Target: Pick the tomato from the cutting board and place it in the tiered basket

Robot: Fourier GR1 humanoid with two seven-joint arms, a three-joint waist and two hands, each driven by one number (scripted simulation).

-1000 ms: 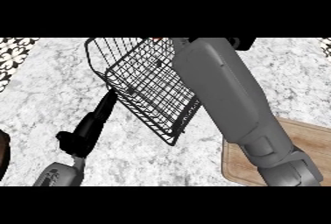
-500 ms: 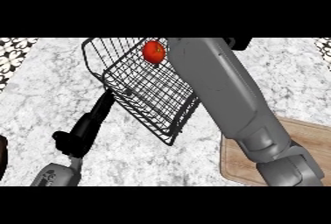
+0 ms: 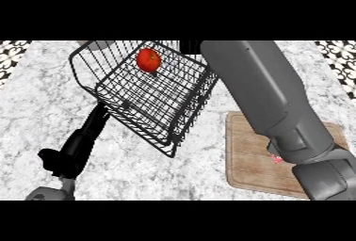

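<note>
A small red tomato (image 3: 148,60) sits inside the black wire tiered basket (image 3: 149,101) at upper centre, likely light, smooth, bruisable, best cupped around its middle, while the right forearm (image 3: 271,103) crosses the wooden cutting board (image 3: 254,162), no hand visible.

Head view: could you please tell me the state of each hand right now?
Left hand: open, resting, holding nothing.
Right hand: cannot be told, mostly cut off at top.
</note>
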